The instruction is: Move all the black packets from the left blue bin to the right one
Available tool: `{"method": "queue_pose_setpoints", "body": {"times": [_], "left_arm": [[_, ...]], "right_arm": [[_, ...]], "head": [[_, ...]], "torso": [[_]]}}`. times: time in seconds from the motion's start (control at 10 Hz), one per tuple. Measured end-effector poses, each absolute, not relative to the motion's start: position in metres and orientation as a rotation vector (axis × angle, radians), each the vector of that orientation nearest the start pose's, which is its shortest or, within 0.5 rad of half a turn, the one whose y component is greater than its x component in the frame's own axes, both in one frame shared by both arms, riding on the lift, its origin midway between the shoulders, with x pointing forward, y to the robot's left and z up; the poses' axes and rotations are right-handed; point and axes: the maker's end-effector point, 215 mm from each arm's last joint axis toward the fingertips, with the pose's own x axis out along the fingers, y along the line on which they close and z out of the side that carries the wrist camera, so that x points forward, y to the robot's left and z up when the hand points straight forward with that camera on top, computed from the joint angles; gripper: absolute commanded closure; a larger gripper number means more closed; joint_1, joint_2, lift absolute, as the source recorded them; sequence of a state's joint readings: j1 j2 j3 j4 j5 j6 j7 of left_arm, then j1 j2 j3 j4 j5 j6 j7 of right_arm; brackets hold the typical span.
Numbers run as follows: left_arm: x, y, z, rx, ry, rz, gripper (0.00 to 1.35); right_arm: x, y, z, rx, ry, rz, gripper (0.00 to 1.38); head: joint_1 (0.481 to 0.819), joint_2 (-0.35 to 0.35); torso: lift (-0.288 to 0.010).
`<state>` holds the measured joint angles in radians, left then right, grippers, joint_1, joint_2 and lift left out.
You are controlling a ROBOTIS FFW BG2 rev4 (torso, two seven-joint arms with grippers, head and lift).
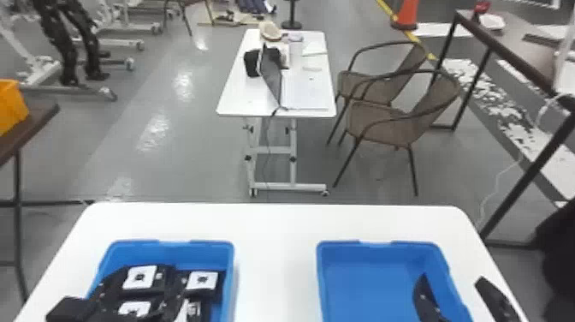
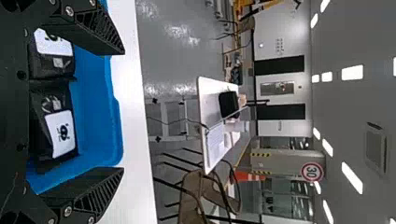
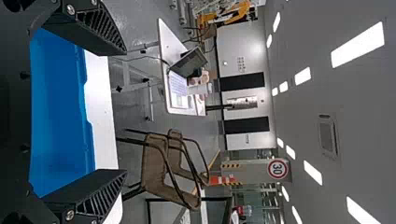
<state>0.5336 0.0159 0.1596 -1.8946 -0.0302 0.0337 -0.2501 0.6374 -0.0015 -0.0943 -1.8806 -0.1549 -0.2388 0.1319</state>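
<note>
White table (image 1: 274, 240), rounded at its far corners, set on a grey floor (image 1: 188, 158). Packets (image 1: 141, 278): black, white-labelled, at least four, piled in the left bin (image 1: 171, 250), which is blue. In the left wrist view, two of them appear between the fingers of the left gripper (image 2: 123, 111); the left bin's far wall stands ahead of them. Left gripper: fingers spread wide, nothing pinched. Right bin (image 1: 363, 282): blue, apart from the first, to the right of the left gripper; much of it lies to the left of the right gripper (image 1: 452, 278). Right gripper: fingers likewise spread, nothing between them; in the head view one finger is over the right bin, the other past its outer side. Progress, as judged: transferred, none that can be seen in the visible part of the right bin; outstanding, the whole visible pile. Step in hand, probably, a first pick by the left gripper. Packets overlap, so two might come up together. Beyond both grippers: one far table (image 1: 239, 102) bearing a laptop (image 1: 271, 77); two brown chairs (image 1: 385, 122) to its right; one orange cone (image 1: 406, 15), farther off.
</note>
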Motion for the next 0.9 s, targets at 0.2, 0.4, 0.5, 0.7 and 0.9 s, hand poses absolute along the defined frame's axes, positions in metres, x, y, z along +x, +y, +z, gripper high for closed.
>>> {"method": "queue_pose_setpoints", "body": {"times": [0.2,0.4,0.5,0.7,0.9], "left_arm": [[0.422,0.280,-0.468,0.130,0.366,-0.167,0.14],[0.438,0.288,-0.480,0.220,0.463,-0.193,0.14],[0.441,0.297,-0.484,0.257,0.500,-0.184,0.14],[0.436,0.305,-0.513,0.255,0.658,-0.227,0.14],[0.444,0.313,-0.534,0.301,0.742,-0.251,0.14]], "right_arm": [[0.384,-0.259,-0.408,0.105,0.076,0.016,0.11],[0.388,-0.253,-0.409,0.119,0.078,0.025,0.11],[0.390,-0.251,-0.410,0.123,0.079,0.029,0.11],[0.392,-0.247,-0.411,0.132,0.082,0.033,0.11],[0.396,-0.244,-0.411,0.139,0.081,0.037,0.11]], "head": [[0.695,0.026],[0.695,0.043],[0.695,0.059],[0.695,0.074],[0.695,0.091]], "torso": [[0.000],[0.000],[0.000],[0.000],[0.000]]}}
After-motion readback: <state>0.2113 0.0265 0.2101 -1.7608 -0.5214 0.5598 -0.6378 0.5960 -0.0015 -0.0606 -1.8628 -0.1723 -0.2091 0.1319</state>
